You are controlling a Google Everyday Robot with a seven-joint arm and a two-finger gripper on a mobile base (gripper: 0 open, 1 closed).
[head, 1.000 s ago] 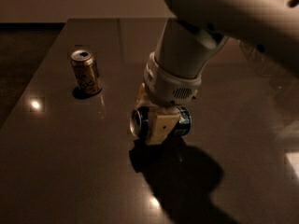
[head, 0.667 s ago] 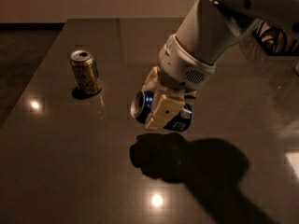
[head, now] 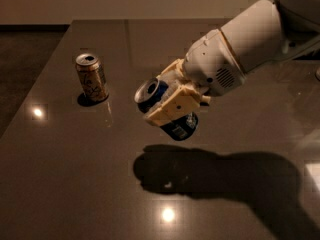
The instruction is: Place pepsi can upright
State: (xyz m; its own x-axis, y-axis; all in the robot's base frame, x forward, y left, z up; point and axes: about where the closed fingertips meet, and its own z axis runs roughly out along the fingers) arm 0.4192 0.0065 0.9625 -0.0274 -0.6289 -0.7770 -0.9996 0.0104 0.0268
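Lifted higher off table (head: pixel 75 184): gripper (head: pixel 166 98), fingers (head: pixel 175 106) clamped on tilted pepsi can (head: pixel 179 128).

Gripper (head: pixel 167 104) is up off the table (head: pixel 65 184) now, hanging over its middle, with the pepsi can (head: pixel 179 128) lifted along from where it lay on the surface a second ago. Wrist has swung from a steep top-down reach to a slant in from the right, so the can's silver top tips up-left. Their shadow (head: pixel 200 176) has separated.
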